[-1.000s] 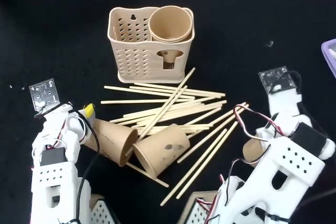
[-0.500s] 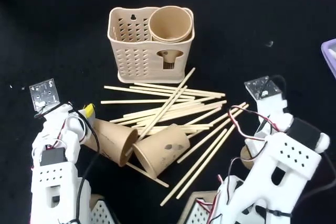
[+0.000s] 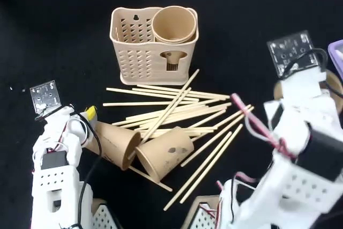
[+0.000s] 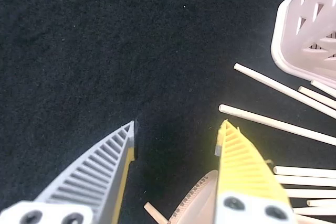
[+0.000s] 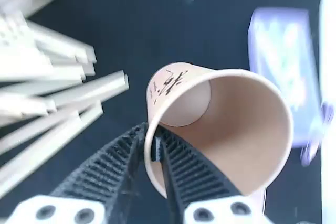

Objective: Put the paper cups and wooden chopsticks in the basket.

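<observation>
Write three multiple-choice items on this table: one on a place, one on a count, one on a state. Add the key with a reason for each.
1. Where do the upright paper cups stand?
A. on a tray
B. in a bowl
C. in the basket

2. How many tipped paper cups lie among the chopsticks?
A. one
B. two
C. four

3. The right hand is:
A. shut on the held paper cup
B. open and empty
C. shut on a spoon

Key: C, they sit nested in one basket compartment; B, two lie on their sides in the high view; A, the right wrist view shows the rim pinched.
</observation>
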Action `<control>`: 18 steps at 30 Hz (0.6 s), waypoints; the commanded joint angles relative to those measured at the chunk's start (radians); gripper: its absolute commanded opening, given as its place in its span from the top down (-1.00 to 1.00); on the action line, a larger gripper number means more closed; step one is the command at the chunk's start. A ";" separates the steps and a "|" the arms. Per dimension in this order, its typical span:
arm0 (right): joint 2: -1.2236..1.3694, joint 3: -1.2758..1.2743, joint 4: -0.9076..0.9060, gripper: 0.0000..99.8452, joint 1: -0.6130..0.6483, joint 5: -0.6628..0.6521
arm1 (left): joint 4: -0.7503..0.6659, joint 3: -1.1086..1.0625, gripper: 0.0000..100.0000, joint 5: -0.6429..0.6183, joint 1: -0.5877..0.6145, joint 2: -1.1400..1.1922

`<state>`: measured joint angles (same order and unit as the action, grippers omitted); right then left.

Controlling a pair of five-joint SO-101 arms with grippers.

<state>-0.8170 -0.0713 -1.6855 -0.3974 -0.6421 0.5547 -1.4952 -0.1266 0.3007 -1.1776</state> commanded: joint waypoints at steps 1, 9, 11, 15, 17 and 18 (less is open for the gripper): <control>0.021 0.174 0.037 0.98 0.252 0.101 | -0.017 0.005 0.50 0.002 0.010 -0.015; 0.294 0.378 0.178 0.98 0.546 0.184 | -0.018 0.005 0.50 0.002 0.010 -0.015; 0.394 0.460 0.164 0.98 0.588 0.183 | -0.018 0.005 0.50 0.002 0.010 -0.015; 0.558 0.688 0.118 0.98 0.667 0.181 | -0.018 0.005 0.50 0.002 0.010 -0.015; 0.634 0.820 0.083 0.98 0.703 0.181 | -0.018 0.005 0.50 0.002 0.010 -0.015; 0.671 0.877 0.066 0.98 0.718 0.181 | -0.018 0.007 0.50 0.002 0.010 -0.015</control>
<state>-0.2202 0.6084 -1.5842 0.2670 -0.4687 0.5547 -1.4952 -0.1266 0.3007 -1.1776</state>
